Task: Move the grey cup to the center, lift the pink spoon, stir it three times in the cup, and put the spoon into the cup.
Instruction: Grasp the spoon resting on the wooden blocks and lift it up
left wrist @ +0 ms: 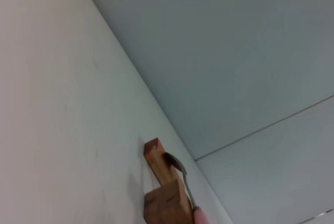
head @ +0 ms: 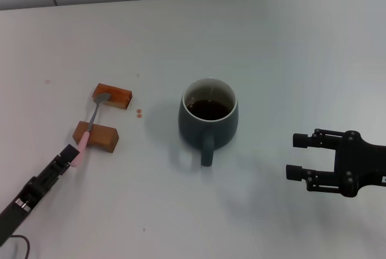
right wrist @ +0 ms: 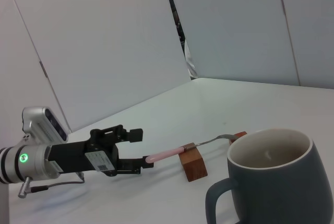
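Observation:
The grey cup (head: 208,117) stands upright near the table's middle with dark liquid inside and its handle toward me; it also shows in the right wrist view (right wrist: 274,182). The pink spoon (head: 89,127) lies across two brown blocks at the left, with its bowl on the far block. It also shows in the right wrist view (right wrist: 169,152) and the left wrist view (left wrist: 183,185). My left gripper (head: 71,155) is open at the end of the spoon's pink handle, also seen in the right wrist view (right wrist: 140,150). My right gripper (head: 297,157) is open and empty, to the right of the cup.
The far brown block (head: 113,95) and the near brown block (head: 96,136) hold up the spoon. Two small brown spots (head: 139,113) lie on the white table between the blocks and the cup. A wall runs along the table's far edge.

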### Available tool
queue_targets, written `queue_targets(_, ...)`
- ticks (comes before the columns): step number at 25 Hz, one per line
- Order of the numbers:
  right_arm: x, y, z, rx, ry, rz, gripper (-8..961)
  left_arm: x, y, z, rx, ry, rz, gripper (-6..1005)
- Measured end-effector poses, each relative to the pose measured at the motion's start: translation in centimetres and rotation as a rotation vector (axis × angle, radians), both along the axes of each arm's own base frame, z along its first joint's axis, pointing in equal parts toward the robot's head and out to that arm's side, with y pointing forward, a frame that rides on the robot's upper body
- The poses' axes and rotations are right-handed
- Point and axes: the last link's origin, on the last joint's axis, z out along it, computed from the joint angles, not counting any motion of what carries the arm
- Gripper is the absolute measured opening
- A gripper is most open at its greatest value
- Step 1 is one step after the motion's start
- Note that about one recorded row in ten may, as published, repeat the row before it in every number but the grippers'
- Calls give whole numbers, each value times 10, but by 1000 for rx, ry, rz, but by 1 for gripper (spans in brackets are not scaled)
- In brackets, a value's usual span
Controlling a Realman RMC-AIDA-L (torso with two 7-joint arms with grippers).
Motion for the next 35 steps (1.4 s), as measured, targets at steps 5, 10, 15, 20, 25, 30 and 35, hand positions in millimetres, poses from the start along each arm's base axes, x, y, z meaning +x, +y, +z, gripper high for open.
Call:
queue_targets(5,0,0,0,-2,1,-3,731,2,4,-4,-18,-4,1,842)
queue_targets(10,0,0,0,-5,1,-7,731,2,8,-4,-24,0,-2,842)
queue_targets(15,0,0,0,-5,0,-7,731,3,12,-6,-37,0,-1,842)
queue_targets(20,0,1,1,-4,-1,-7,731,4,15,-8,-48,-3,6,843)
queue_targets(25,0,1,1,-3,-2,-8,731,7,21,-9,-55,-6,-5,822)
queue_targets(30,0,2,0,-5,-5,-6,731,10,26,-10,-58,-11,-15,795)
queue_targets(35,0,1,-2,-18,-14,-1,730,11,27,-12,-66,-16,-13,768)
